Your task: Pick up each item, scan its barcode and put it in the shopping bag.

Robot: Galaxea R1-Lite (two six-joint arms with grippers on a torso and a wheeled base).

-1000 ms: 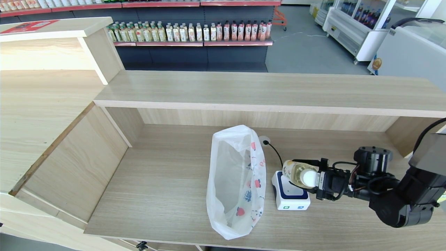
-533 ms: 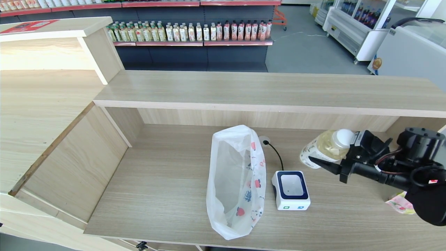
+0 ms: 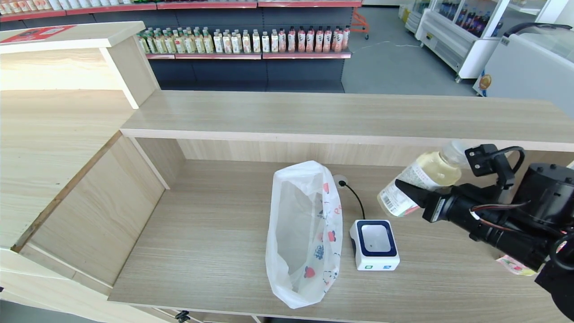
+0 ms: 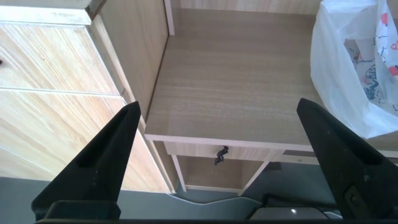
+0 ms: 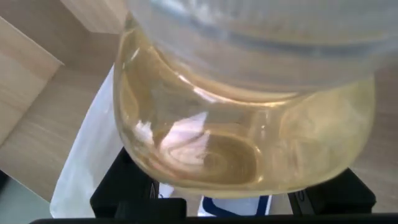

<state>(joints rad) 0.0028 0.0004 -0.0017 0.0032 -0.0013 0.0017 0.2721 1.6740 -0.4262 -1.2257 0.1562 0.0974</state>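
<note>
Right arm (image 3: 493,220) held raised, jaws clamped; left jaws spread wide.

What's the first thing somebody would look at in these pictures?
Probably the bottle of pale yellow drink, held tilted in the air by the right gripper above the right side of the counter. Next, the white shopping bag with cartoon prints standing open mid-counter, with the small white and blue scanner just to its right.
</note>
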